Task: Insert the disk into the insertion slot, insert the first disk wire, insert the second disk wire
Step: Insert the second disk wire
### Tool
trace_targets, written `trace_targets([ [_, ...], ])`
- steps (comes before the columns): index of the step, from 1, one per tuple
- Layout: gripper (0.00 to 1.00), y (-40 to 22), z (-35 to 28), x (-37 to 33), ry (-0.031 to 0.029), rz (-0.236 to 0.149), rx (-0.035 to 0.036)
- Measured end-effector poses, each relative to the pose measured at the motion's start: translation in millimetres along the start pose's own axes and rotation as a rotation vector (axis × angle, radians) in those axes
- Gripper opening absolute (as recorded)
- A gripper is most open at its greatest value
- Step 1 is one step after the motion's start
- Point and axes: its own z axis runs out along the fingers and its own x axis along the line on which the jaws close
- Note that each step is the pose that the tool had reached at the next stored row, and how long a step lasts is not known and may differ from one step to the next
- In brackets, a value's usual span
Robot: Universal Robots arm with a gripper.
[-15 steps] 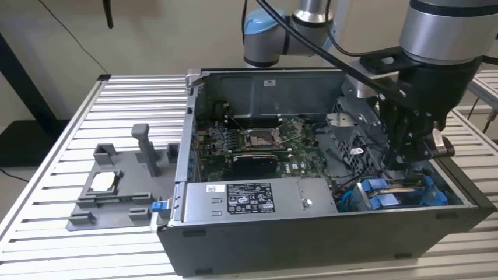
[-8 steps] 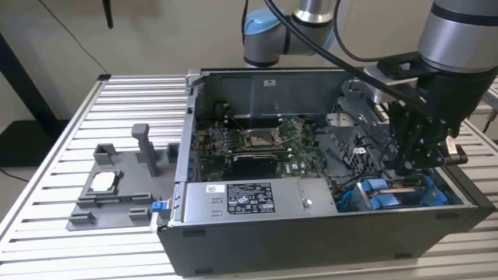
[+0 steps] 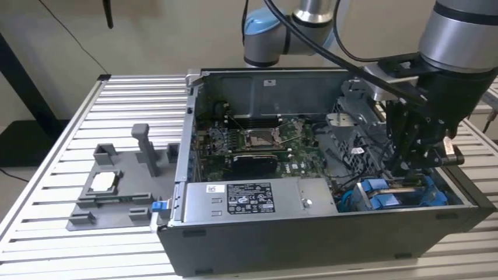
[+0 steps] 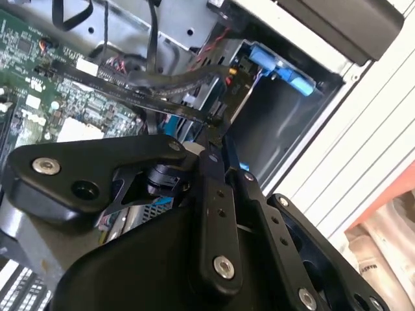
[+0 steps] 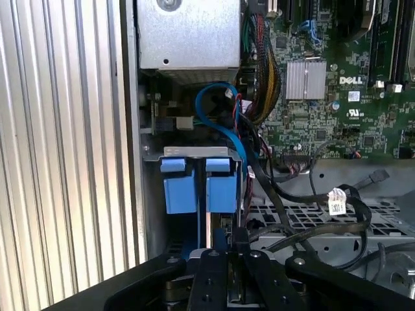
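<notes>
The disk [image 3: 395, 193], in its bright blue carrier, sits down in the insertion slot [image 3: 455, 201] at the case's front corner on the exterior view's right. Its blue tabs [image 5: 198, 188] show in the first wrist view, and its blue edge [image 4: 285, 72] in the second. My gripper [image 3: 404, 170] reaches down into the case right over the disk. The fingers [image 4: 217, 194] are pressed together, and a flat black disk wire [image 4: 162, 98] runs up to their tips. In the first wrist view the gripper [image 5: 224, 245] hangs just off the carrier's end.
The silver power-supply box [image 3: 241, 198] lies along the case's front, with the motherboard [image 3: 257, 146] behind it. Loose black cables [image 5: 311, 217] and a blue cable [image 5: 217, 120] cross beside the drive cage. A grey fixture [image 3: 116, 186] stands on the slatted table [image 3: 46, 192] on the exterior view's left.
</notes>
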Motion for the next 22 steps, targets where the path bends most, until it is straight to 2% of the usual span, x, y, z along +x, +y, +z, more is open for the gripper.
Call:
trace_targets([
  [1, 0.16, -0.2, 0.5, 0.0, 0.0002, 0.000, -0.0102],
  [2, 0.16, -0.4, 1.5, -0.1, -0.0012, 0.000, -0.0119],
  [3, 0.16, -0.3, 2.2, 0.0, -0.0066, 0.000, -0.0121],
  [6, 0.16, -0.3, 4.1, -0.1, -0.0370, 0.003, -0.0127],
  [7, 0.16, -0.6, 4.7, 0.0, -0.0458, 0.003, -0.0128],
  [8, 0.16, -1.5, 5.6, 0.7, -0.0513, 0.003, -0.0129],
  [10, 0.16, -4.9, 6.8, 2.1, -0.0550, 0.004, -0.0135],
  [12, 0.16, -8.2, 7.7, 3.1, -0.0558, 0.004, -0.0157],
  [17, 0.16, -9.0, 10.5, 6.0, -0.0560, 0.004, -0.0195],
  [22, 0.16, -9.5, 13.0, 8.5, -0.0578, 0.004, -0.0201],
])
